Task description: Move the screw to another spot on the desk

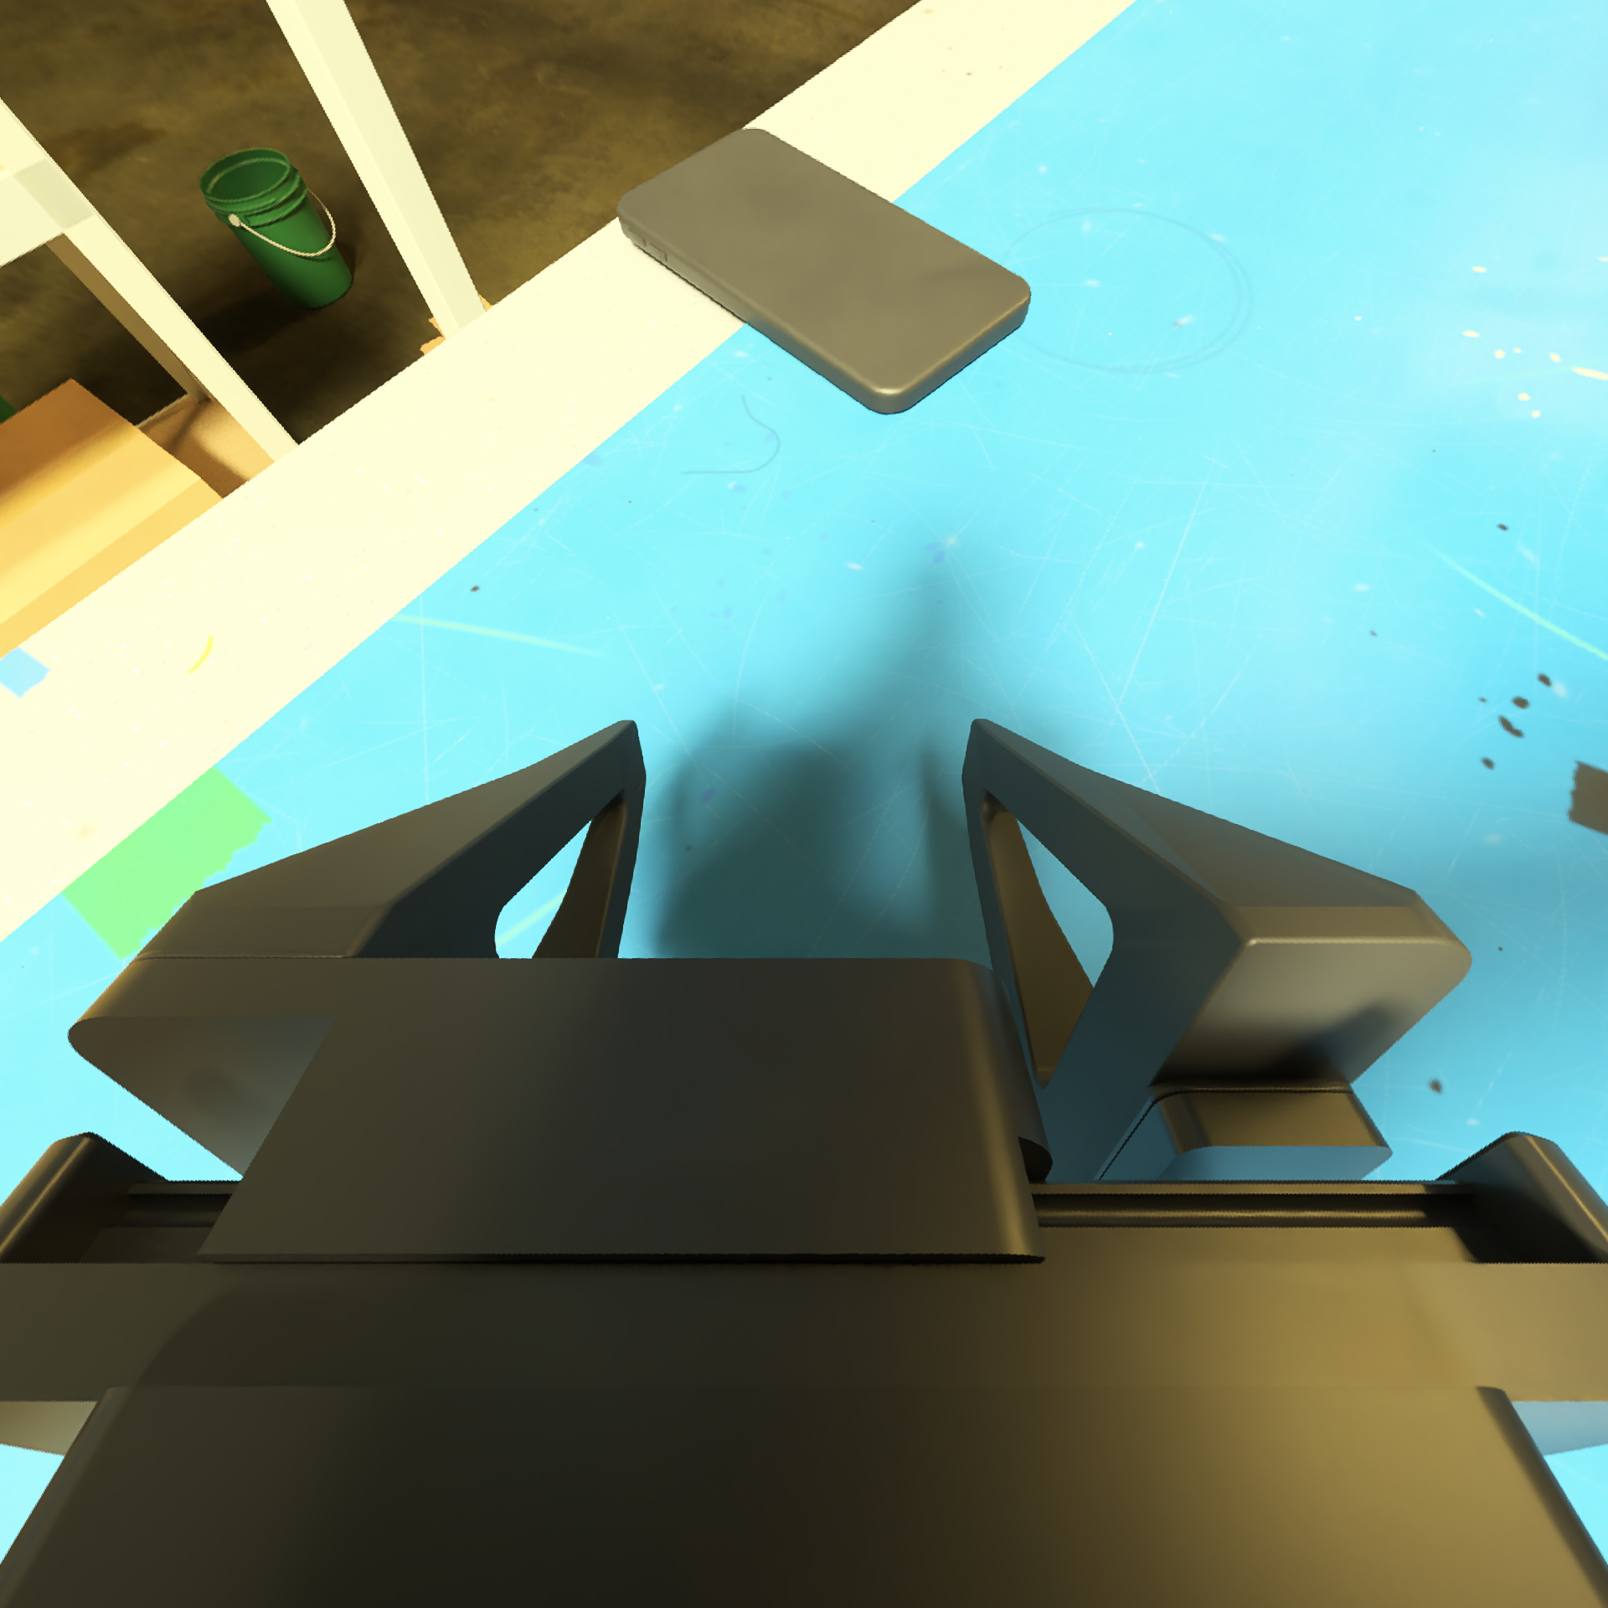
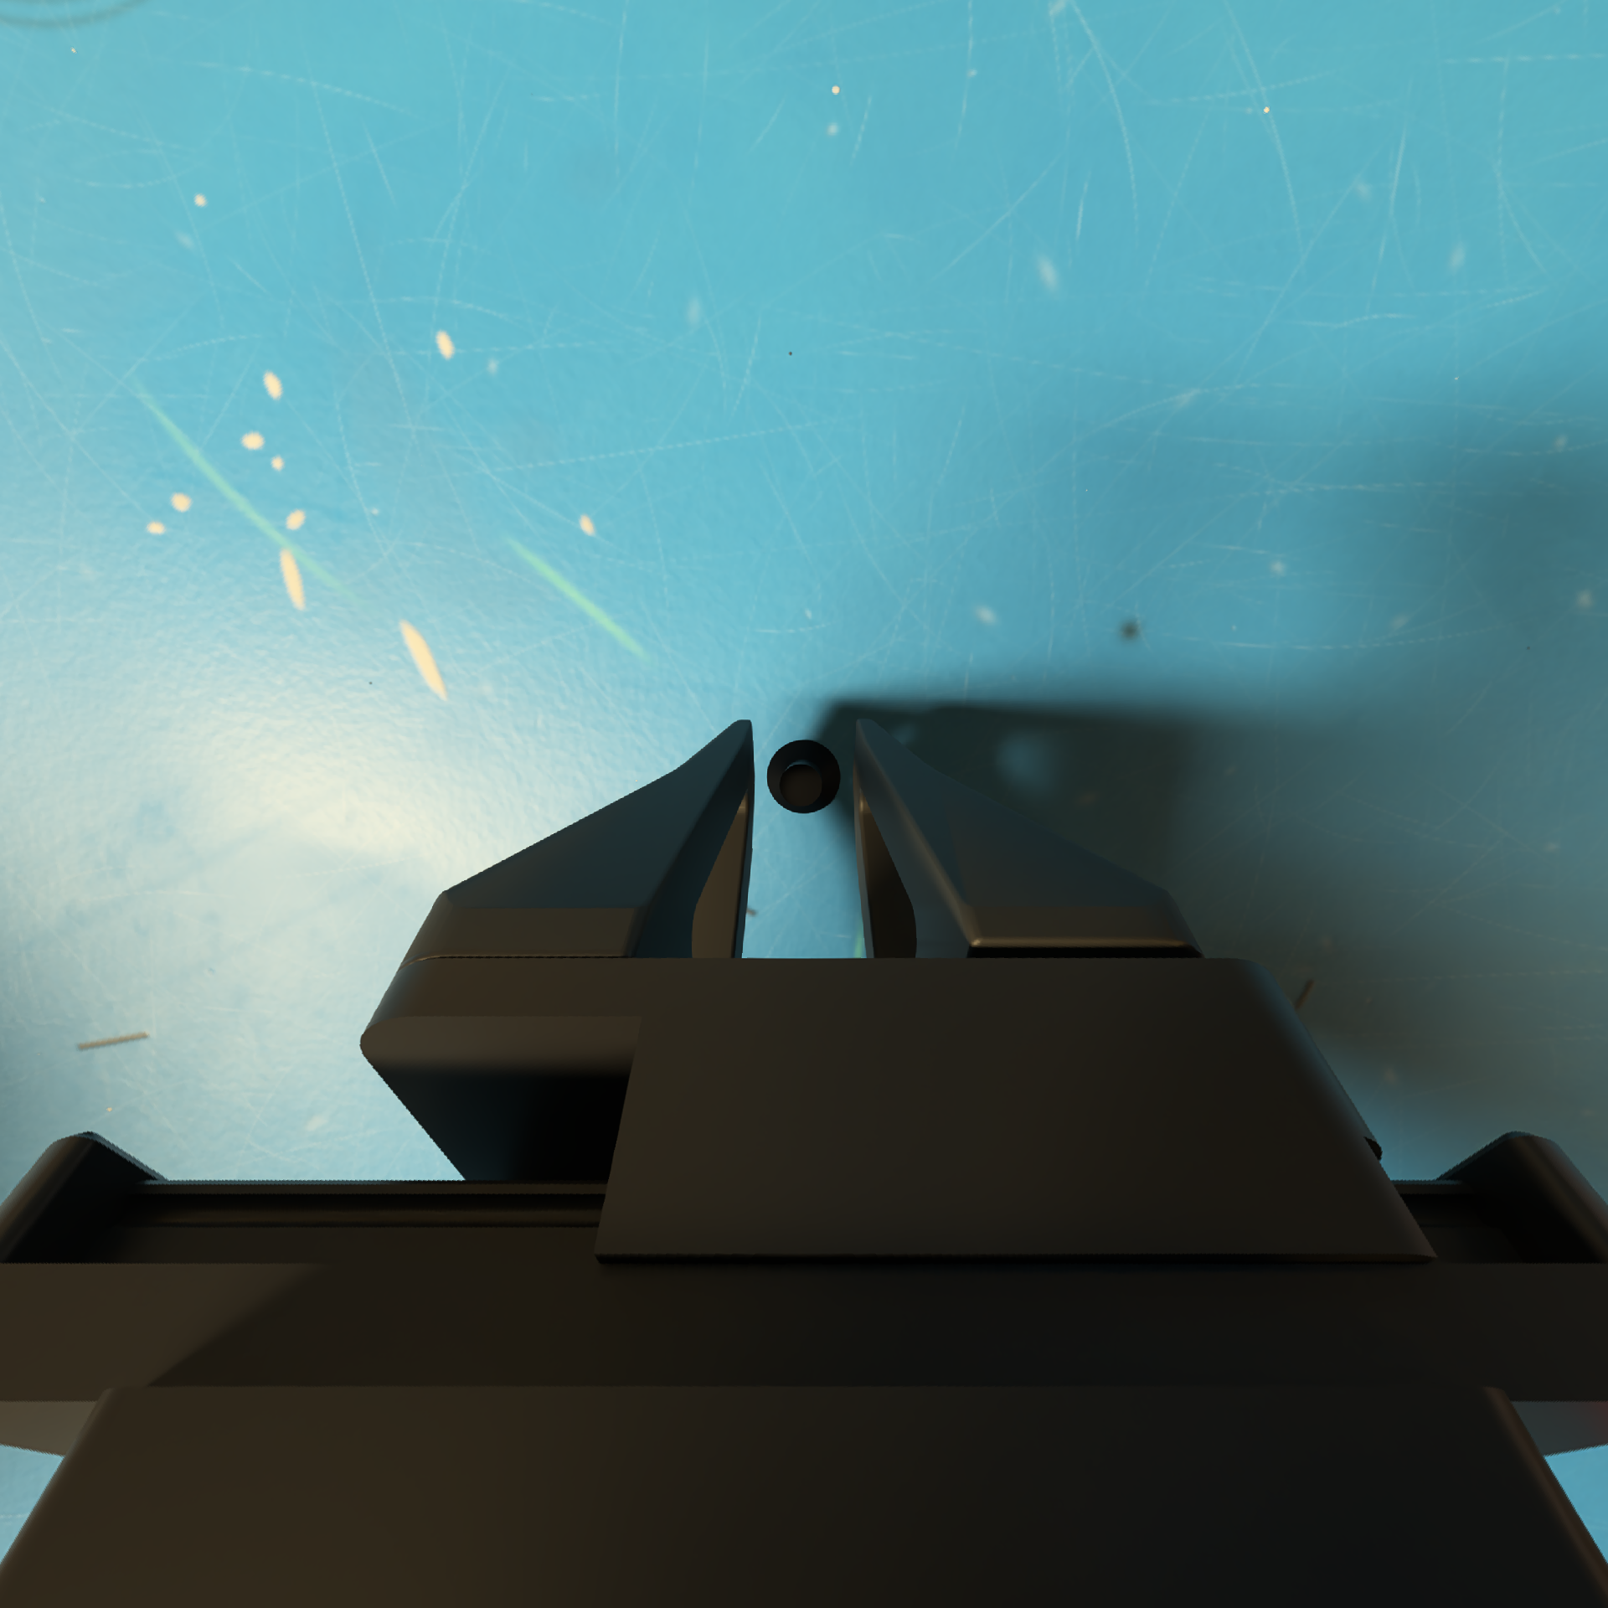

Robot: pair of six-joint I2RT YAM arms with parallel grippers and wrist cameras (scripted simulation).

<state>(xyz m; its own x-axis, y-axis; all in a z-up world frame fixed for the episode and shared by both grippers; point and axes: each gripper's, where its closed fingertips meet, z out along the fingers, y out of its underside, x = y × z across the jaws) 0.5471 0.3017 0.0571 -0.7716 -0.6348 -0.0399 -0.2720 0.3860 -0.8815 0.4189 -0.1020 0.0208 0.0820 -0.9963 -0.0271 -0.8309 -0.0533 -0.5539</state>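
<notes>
In the right wrist view the screw (image 2: 803, 777) is a small black round head seen end-on against the blue desk mat (image 2: 783, 348). My right gripper (image 2: 805, 740) points down at it with one fingertip on each side. The jaws are narrowly open, and a thin strip of mat shows between the screw and each finger. My left gripper (image 1: 802, 740) is wide open and empty, hovering over the blue mat (image 1: 1131, 566). The screw does not show in the left wrist view.
A grey phone (image 1: 827, 270) lies face down across the mat's edge and the white desk border (image 1: 435, 452). Beyond the desk edge, on the floor, stand a green bucket (image 1: 278, 226) and a cardboard box (image 1: 78, 496). A green tape patch (image 1: 165, 853) marks the mat's edge.
</notes>
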